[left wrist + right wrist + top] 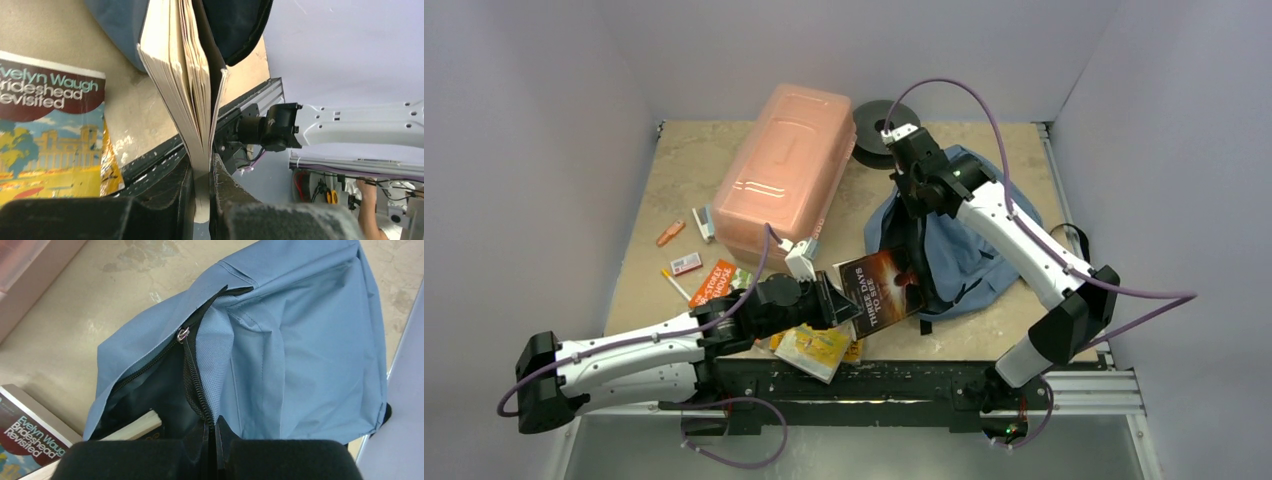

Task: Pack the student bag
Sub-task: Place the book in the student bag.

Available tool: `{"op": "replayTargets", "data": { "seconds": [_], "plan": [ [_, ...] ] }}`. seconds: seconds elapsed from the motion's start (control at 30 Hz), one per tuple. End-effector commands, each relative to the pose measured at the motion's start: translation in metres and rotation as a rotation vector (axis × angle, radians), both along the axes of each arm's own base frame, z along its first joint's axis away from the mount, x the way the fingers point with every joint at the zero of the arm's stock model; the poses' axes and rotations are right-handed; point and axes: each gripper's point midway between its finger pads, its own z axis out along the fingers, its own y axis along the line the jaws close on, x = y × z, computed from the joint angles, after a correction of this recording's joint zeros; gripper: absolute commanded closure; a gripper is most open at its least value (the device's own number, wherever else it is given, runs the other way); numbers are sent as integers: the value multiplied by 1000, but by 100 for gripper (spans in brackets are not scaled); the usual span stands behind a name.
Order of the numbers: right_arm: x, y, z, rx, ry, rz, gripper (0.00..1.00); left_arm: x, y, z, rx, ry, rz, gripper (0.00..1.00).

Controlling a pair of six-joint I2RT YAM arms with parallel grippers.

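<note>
Top view: the backpack [969,240] lies right of centre on the worktop [674,170], blue-grey, with its dark opening turned to the left. The right gripper [913,208] reaches down onto the upper left edge of that opening. The left gripper [836,303] holds a dark book [886,290] by its lower left corner, with the book's far edge at the mouth of the backpack. A pink box [784,175] stands in the upper middle, and a yellow book [816,348] lies under the left arm at the near edge.

Left wrist view: the left gripper [202,172] is clamped tight on the dark book [175,75], whose fanned pages run up the frame to the backpack's [235,25] dark inside at the top. The yellow book [50,135] lies at the left.

Right wrist view: the right gripper [214,432] is pinched closed on the zip edge of the backpack [300,340], which fills the middle and right. A metal zip pull [183,334] sits above it. Pale page edges [142,424] show inside the opening at the lower left
</note>
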Motion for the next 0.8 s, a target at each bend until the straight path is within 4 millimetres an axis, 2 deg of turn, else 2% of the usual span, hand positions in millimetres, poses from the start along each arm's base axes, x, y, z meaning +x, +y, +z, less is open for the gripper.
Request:
{"op": "replayTargets", "data": {
  "seconds": [0.0, 0.13, 0.27, 0.47, 0.57, 0.77],
  "plan": [
    [1, -2, 30, 110, -36, 6, 100, 18, -32, 72, -259, -58, 0, 100],
    [2, -12, 38, 158, -51, -32, 100, 34, -43, 80, -294, -44, 45, 100],
    [-3, -8, 43, 211, -50, -24, 100, 57, -57, 86, -334, -28, 102, 100],
    [-10, -6, 58, 262, -60, -20, 100, 90, -88, 83, -324, -75, 168, 100],
    [-11, -2, 67, 292, -68, -11, 100, 108, -101, 74, -303, -84, 215, 100],
    [-13, 2, 79, 322, -77, 7, 100, 121, -140, 89, -430, -188, 160, 100]
  ]
}}
